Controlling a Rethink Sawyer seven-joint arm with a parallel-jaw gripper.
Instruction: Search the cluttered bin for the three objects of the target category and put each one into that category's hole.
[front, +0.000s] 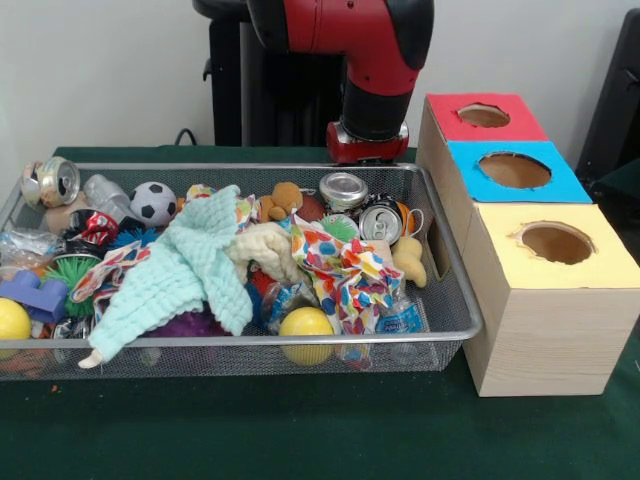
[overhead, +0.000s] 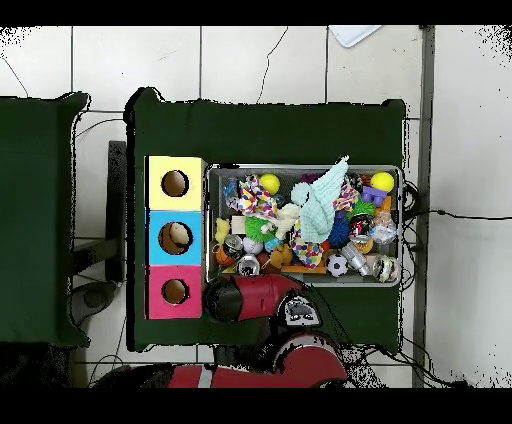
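The wire-mesh bin (front: 300, 341) is full of clutter; it also shows in the overhead view (overhead: 300, 168). One clear bottle (front: 106, 195) lies at the bin's back left. A second clear bottle (front: 24, 245) lies at its left edge. A third bottle with a blue label (front: 401, 319) lies at the front right, partly under a colourful cloth. The blue-surround hole (front: 514, 170) is the middle one of the wooden boxes to the bin's right; in the overhead view (overhead: 175, 238) something pale shows inside it. My gripper (front: 368, 148) hangs at the bin's far rim near the boxes, its lower end hidden.
The red-surround hole (front: 484, 115) and the yellow-surround hole (front: 556, 242) flank the blue one. Metal cans (front: 380, 220), a soccer ball (front: 153, 202), a mint knitted cloth (front: 185, 270), the colourful cloth (front: 345, 270) and a yellow ball (front: 306, 325) fill the bin.
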